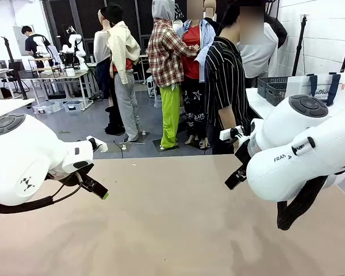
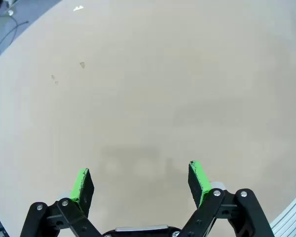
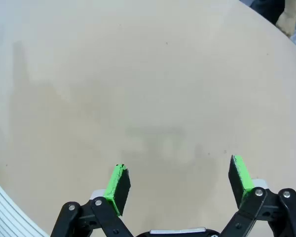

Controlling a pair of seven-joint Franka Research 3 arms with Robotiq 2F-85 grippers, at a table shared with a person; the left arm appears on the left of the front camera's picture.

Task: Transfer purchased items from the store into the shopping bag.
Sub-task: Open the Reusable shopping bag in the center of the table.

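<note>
Front view: the beige table [image 1: 172,230] is seen with its top bare. The left arm [image 1: 23,158] is held over the left edge and the right arm [image 1: 299,149] over the right edge, both well above the surface. A person [image 1: 225,86] in a striped shirt is stood at the far edge, turned toward the right. The basket [image 1: 274,92], dark with lattice sides, is set on a white side surface [image 1: 257,104] past the table's far right corner, off the table itself. The shopping bag [image 1: 319,87] is stood upright just beside the basket on its right, whitish with navy handles and dark print. What lies inside the basket cannot be told at this size.

Left wrist view: the left gripper [image 2: 140,181] is held over plain table top with its jaws spread wide. Nothing is gripped and nothing lies between the green pads [image 2: 82,185]. A faint shadow is cast on the surface ahead of them, and a few small marks [image 2: 82,64] are seen farther off. A strip of grey floor is caught beyond the table edge at the top left.

Right wrist view: the right gripper [image 3: 179,180] is likewise held over bare table top, fully spread and empty. A soft shadow is seen ahead of it. At the top right corner, past the table edge, something pale is caught that may be the person's hand. It cannot be told for sure.
</note>
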